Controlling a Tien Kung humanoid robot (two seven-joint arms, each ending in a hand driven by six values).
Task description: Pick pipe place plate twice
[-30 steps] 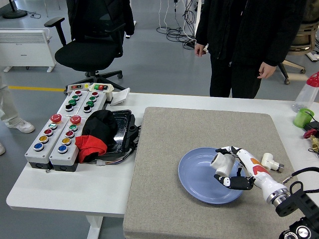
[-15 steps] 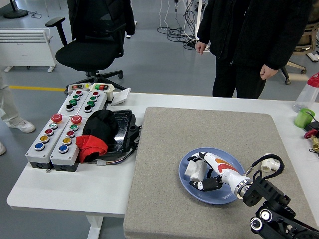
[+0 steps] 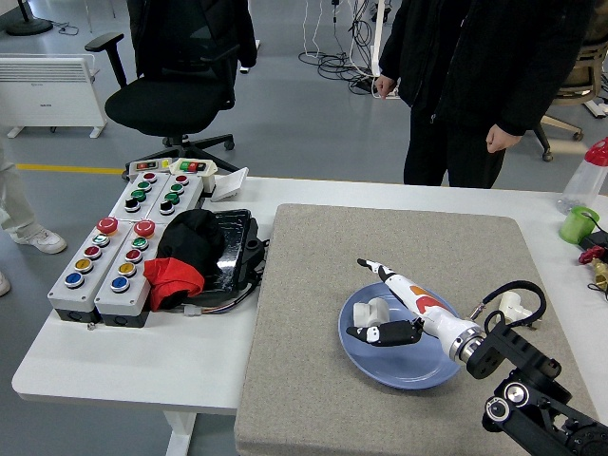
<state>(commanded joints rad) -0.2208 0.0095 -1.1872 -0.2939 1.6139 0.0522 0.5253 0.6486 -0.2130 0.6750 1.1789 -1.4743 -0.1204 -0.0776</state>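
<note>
A white pipe fitting (image 3: 371, 313) lies in the left part of the blue plate (image 3: 408, 367) on the grey mat. My right hand (image 3: 380, 302) hovers over the plate just right of the fitting, open, with fingers spread and nothing held. A second white pipe fitting (image 3: 514, 307) rests on the mat to the right of the plate, partly hidden behind my right arm. The left arm is out of view.
A person in black stands at the far side, hands hanging free (image 3: 501, 139). Left of the mat (image 3: 313, 256) sit button boxes (image 3: 114, 256) and a black tray with cloths (image 3: 195, 256). A green cup (image 3: 577, 225) and a bottle (image 3: 587, 174) stand at far right.
My right hand carried the fitting leftward over the plate, set it down in the plate's left part, and has now opened and let go of it.
</note>
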